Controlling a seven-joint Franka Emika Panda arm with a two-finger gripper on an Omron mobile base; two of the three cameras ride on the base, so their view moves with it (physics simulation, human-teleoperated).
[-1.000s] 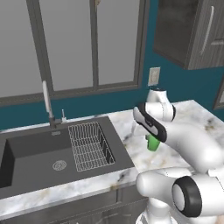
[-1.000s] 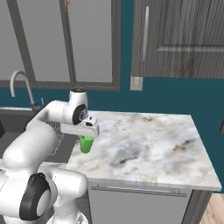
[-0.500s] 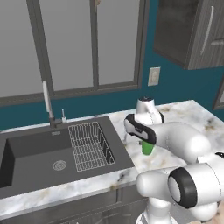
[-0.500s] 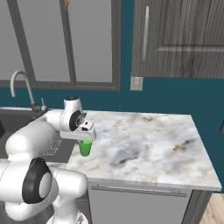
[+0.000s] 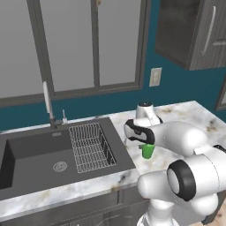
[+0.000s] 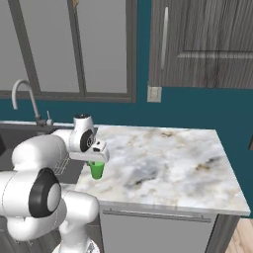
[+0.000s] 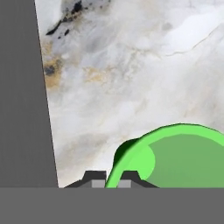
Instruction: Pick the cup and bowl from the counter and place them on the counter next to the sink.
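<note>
Cup: small, plain bright green, no handle, upright, open top showing in the hand view. It sits low over the marble counter, just beside the right edge of the dark sink and near its wire rack; contact with the surface cannot be told. Tool pinched narrow on the cup's rim, one finger inside the wall, one outside. Judged light and rigid, smooth-walled, so possibly slippery; a rim pinch suits it, though it may swing or tilt if moved sharply.

Two rear base views down over one counter (opposite sides); hand view close above it.
</note>
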